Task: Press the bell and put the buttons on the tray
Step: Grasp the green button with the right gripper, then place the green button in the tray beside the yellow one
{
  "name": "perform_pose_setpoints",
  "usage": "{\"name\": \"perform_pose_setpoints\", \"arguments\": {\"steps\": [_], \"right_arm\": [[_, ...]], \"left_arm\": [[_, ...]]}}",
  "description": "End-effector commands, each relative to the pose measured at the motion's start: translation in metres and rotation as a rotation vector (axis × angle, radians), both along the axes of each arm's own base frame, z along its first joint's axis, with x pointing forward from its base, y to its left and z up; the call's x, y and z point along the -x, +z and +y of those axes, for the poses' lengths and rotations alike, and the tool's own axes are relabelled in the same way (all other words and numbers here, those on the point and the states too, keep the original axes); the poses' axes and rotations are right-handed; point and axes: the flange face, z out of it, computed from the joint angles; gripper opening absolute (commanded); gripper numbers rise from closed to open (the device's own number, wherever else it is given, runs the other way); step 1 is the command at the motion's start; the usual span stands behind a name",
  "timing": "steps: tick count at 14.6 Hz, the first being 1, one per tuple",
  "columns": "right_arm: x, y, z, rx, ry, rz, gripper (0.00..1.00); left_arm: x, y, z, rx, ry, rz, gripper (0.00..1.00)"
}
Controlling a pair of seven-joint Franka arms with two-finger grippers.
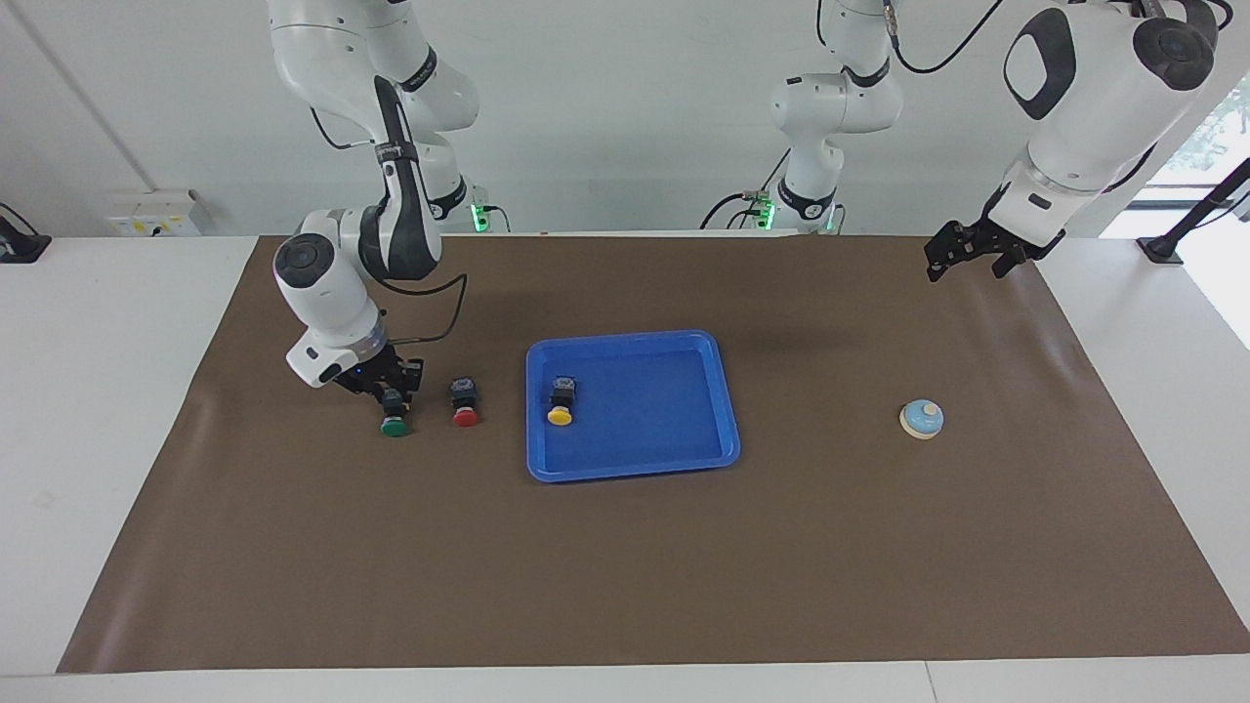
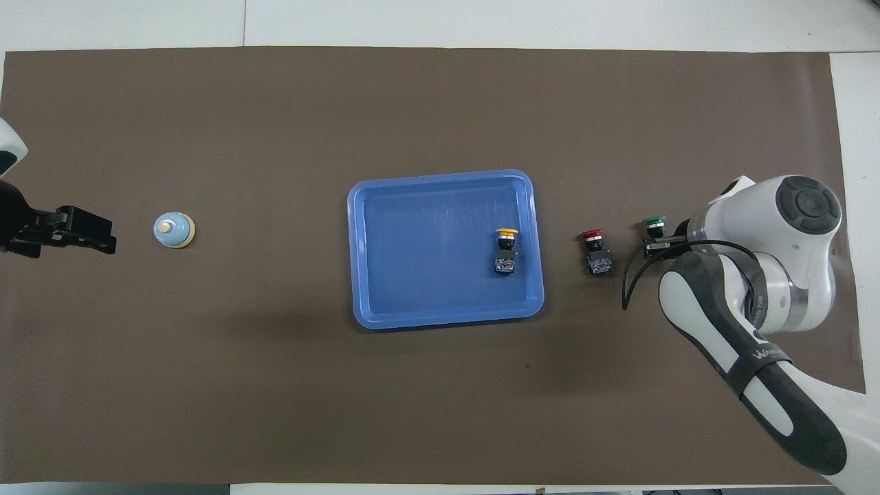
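The right gripper point(image 1: 393, 388) is down at the brown mat point(image 1: 625, 586) toward the right arm's end of the table, its fingers pinched on the black body of the green button point(image 1: 394, 415), which lies on its side on the mat. The red button point(image 1: 465, 403) lies just beside it, apart from it, between the green button and the blue tray point(image 1: 718, 391). The tray sits at the mat's middle, and the yellow button point(image 1: 561, 400) lies inside it by the rim nearest the red button. The bell point(image 1: 921, 418) stands alone toward the left arm's end. The left gripper point(image 1: 967, 252) waits in the air with its fingers spread, over the mat near the middle of that end.
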Motion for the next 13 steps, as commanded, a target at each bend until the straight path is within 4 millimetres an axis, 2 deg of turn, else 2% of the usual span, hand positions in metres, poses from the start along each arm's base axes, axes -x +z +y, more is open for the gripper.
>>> {"name": "perform_pose_setpoints", "arguments": {"steps": [1, 3, 6, 7, 8, 10, 11, 13], "right_arm": [[-0.034, 0.059, 0.052, -0.013, 0.006, 0.015, 0.04], [-0.039, 0.077, 0.114, -0.007, -0.035, 0.018, 0.04], [-0.019, 0.081, 0.2, -0.018, -0.039, -0.015, 0.04], [-0.002, 0.074, 0.251, -0.036, -0.014, 0.0, 0.04], [0.006, 0.066, 0.287, -0.035, -0.026, 0.011, 0.04], [0.008, 0.053, 0.335, -0.033, -0.106, 0.013, 0.05], [0.012, 0.044, 0.352, -0.03, -0.114, 0.021, 0.06], [0.014, 0.03, 0.358, -0.049, -0.119, -0.005, 0.06]], "left_arm": [[0.002, 0.006, 0.001, 0.016, 0.002, -0.001, 1.0], [0.002, 0.006, 0.001, 0.015, 0.0, -0.001, 1.0], [0.002, 0.006, 0.001, 0.015, 0.002, -0.001, 1.0], [0.002, 0.006, 0.001, 0.016, 0.002, -0.001, 1.0], [0.002, 0.006, 0.001, 0.015, 0.002, -0.001, 1.0], [0.002, 0.006, 0.001, 0.016, 0.002, -0.001, 1.0], [0.002, 0.006, 0.001, 0.015, 0.002, -0.001, 1.0], [0.002, 0.006, 0.001, 0.015, 0.002, -0.001, 1.0]]}}
